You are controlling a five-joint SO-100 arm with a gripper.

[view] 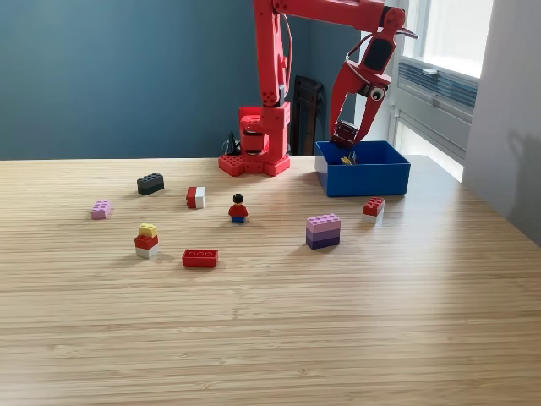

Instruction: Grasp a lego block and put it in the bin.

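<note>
Hovering over the bin (363, 179), my gripper (347, 139) points down just above its back left corner in the exterior view; whether my jaws are spread or pinching I cannot tell. Something small and yellowish shows inside just below them. To release well, I should stay inside the walls and part the jaws fully before lifting straight up

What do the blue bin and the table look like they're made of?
The bin looks like moulded plastic: uniform blue, smooth thin walls, a slight sheen. The table looks like light wood or a wood-look laminate, matte, with fine parallel grain lines; the picture cannot settle which.
</note>
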